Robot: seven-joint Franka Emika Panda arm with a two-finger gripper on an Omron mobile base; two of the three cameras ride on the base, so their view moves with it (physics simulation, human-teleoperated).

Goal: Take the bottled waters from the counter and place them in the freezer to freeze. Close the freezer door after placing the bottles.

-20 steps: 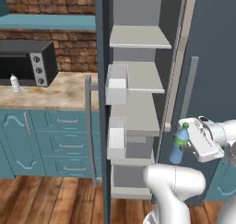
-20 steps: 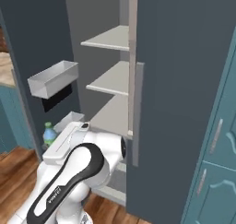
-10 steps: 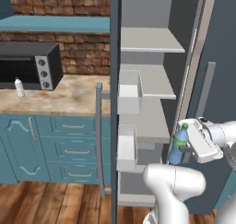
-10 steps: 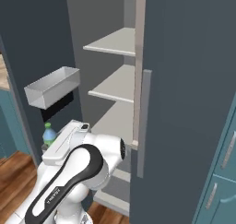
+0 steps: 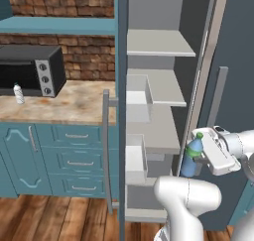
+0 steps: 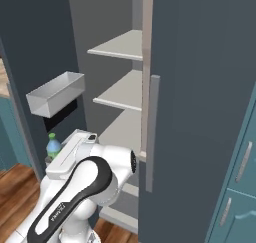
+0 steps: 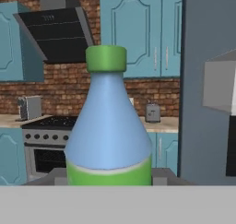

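The end effector (image 5: 198, 156) was clenched on the blue bottle (image 5: 191, 155), upright at four o'clock before the open freezer (image 5: 158, 111). Far at nine o'clock, the whitish bottle (image 5: 18, 93) stood on the tabletop (image 5: 64, 108) beside the toaster oven (image 5: 31, 70).

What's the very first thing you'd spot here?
The blue bottle with its green cap, held upright in the gripper just in front of the open freezer. After that, the freezer's bare grey shelves, and the other little bottle standing on the counter by the black oven.
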